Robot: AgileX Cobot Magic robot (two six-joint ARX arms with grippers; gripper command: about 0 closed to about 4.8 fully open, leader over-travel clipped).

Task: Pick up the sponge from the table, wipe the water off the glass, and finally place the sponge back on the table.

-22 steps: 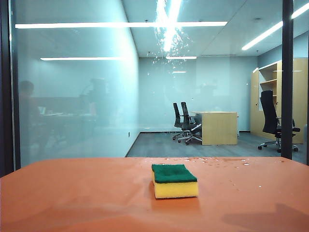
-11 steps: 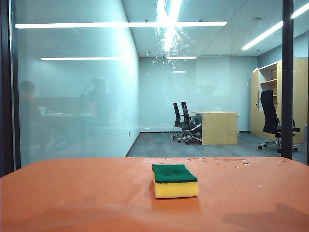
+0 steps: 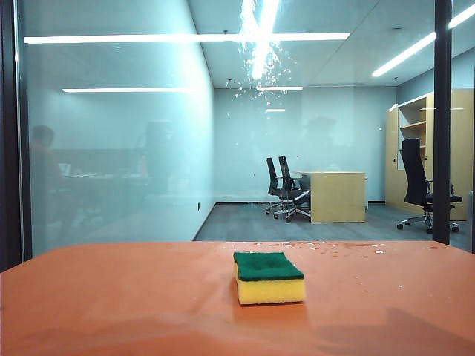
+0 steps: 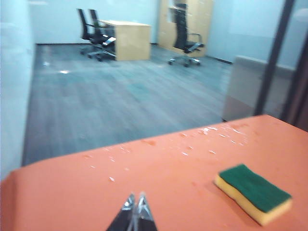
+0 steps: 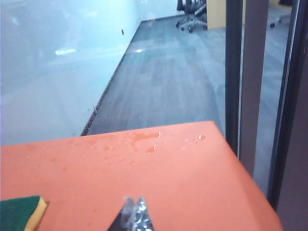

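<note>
The left gripper (image 4: 134, 204) hovers well above the orange table (image 4: 72, 192), its tips pressed together and holding nothing, with the sponge (image 4: 253, 193) lying green side up ahead of it and off to one side. The right gripper (image 5: 134, 206) is likewise closed and empty, the sponge (image 5: 19, 212) near it. Water (image 3: 256, 44) streaks the glass (image 3: 111, 148) beyond the table.

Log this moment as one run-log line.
yellow foam sponge with green scouring top: untouched on orange-red table | left gripper: shut, empty | right gripper: shut, empty | water droplets: on glass pane
</note>
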